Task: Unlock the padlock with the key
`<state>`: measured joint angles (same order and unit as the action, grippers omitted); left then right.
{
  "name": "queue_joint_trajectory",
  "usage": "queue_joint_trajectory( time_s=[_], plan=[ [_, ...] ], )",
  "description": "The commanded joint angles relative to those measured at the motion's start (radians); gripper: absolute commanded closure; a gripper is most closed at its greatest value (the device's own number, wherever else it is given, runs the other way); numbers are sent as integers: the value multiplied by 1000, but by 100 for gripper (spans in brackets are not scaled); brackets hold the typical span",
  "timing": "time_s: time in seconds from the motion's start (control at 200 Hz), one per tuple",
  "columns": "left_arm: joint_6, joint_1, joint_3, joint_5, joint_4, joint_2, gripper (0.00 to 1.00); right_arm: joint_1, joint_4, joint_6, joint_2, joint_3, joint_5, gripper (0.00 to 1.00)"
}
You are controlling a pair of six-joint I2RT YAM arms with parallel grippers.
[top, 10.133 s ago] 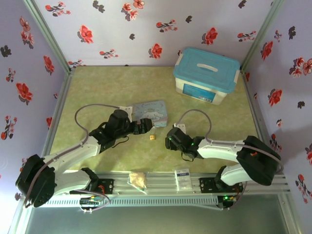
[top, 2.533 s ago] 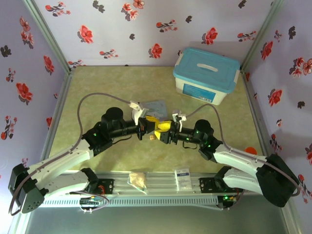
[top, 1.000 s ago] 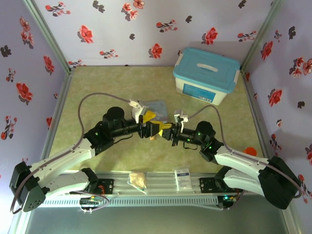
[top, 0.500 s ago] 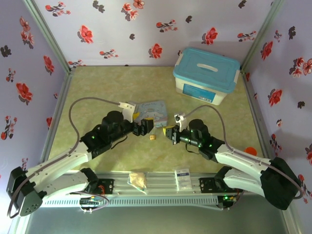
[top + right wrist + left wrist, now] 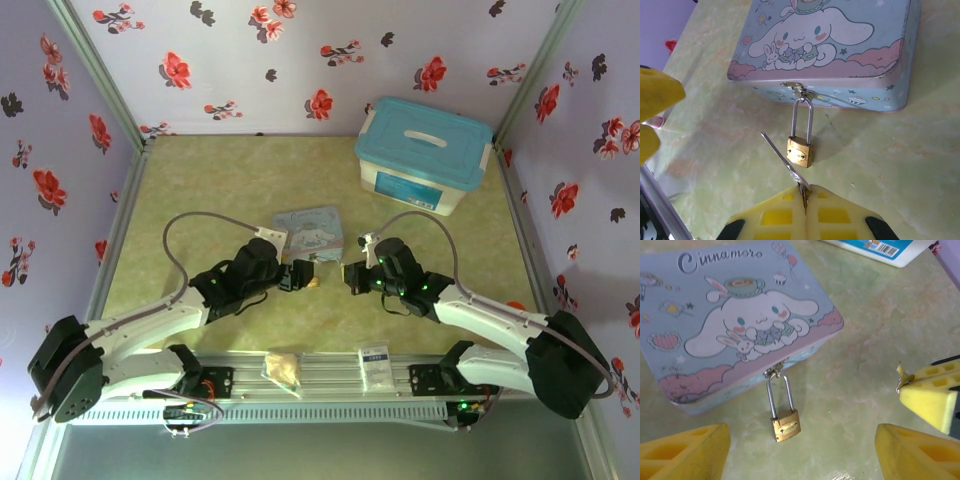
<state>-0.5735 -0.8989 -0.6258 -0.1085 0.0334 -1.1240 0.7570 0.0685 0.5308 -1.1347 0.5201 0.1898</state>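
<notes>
Both arms reach low from the near edge and angle inward, their wrists facing each other across the middle of the mottled green bench (image 5: pixel 220 180). The left arm (image 5: pixel 150 325) runs rightward with its elbow lifted. The left jaws are spread wide, and the yellow foam pads (image 5: pixel 685 450) sit low at either side of the wrist view with nothing between them. The right arm (image 5: pixel 480 315) runs leftward, and the right jaws are pressed together, pinching the thin silvery metal key (image 5: pixel 785 162) by its head. The key's blade slants up and to the left.

The small brass-gold padlock (image 5: pixel 800 152) lies flat on the bench between the two wrists. Its silvery shackle is looped through the latch on the near side of the pale blue cartoon-rabbit tin (image 5: pixel 310 232). The blade passes just beside the padlock's lower corner, and I cannot tell whether they touch. The left pads flank the padlock from the near side, apart from it. A blue-lidded plastic storage box (image 5: pixel 423 155) stands at the far right, well apart.
</notes>
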Motion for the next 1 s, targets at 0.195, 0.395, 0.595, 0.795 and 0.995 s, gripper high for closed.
queue_joint_trajectory(
  time_s=[0.195, 0.395, 0.595, 0.795, 0.995],
  plan=[
    [-12, -16, 20, -41, -46, -4, 24, -7, -35, 52, -34, 30, 43, 100],
    [-30, -18, 17, 8, -92, -55, 22, -6, -25, 69, -63, 29, 63, 100],
    [-26, -20, 45, 74, -223, -80, 21, -5, 1, 77, -81, 32, 135, 100],
    [-56, -20, 74, 239, -446, -78, 26, -6, 163, 110, -47, -21, 249, 100],
    [-67, -20, 59, 314, -492, -64, 35, -6, 307, 152, -12, -61, 311, 100]
  ],
)
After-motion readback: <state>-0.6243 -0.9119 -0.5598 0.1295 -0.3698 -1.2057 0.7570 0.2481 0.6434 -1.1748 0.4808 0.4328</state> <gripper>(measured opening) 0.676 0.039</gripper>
